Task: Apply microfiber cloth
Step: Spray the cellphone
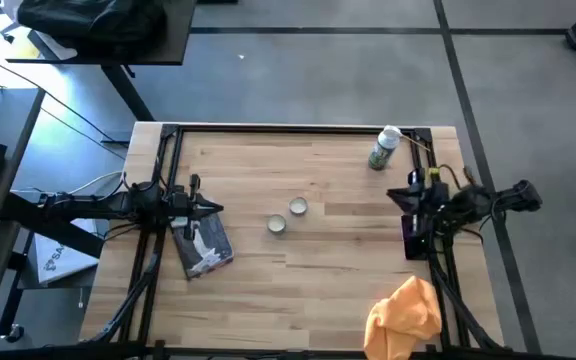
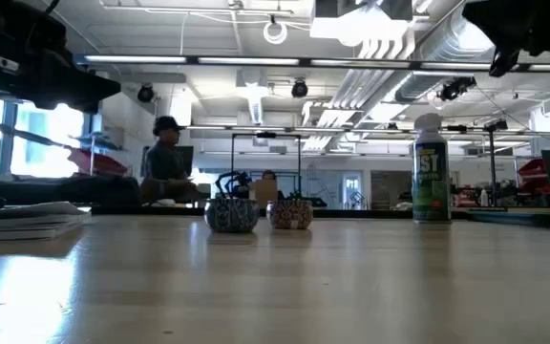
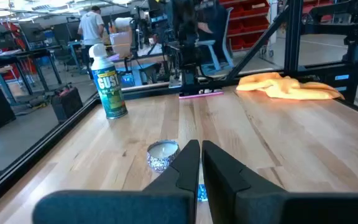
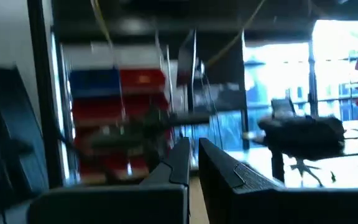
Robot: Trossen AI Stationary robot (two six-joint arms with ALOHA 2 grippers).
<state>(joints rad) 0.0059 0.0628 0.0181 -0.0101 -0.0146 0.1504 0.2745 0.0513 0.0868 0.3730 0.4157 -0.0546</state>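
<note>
Orange-yellow microfiber cloth point(image 1: 404, 316) lies crumpled at the table's point(image 1: 318, 270) near-right corner

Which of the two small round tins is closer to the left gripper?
The tin nearer the table's front edge, just right of the grey-and-white packet. The other tin lies farther from the left gripper, toward the spray can.
</note>
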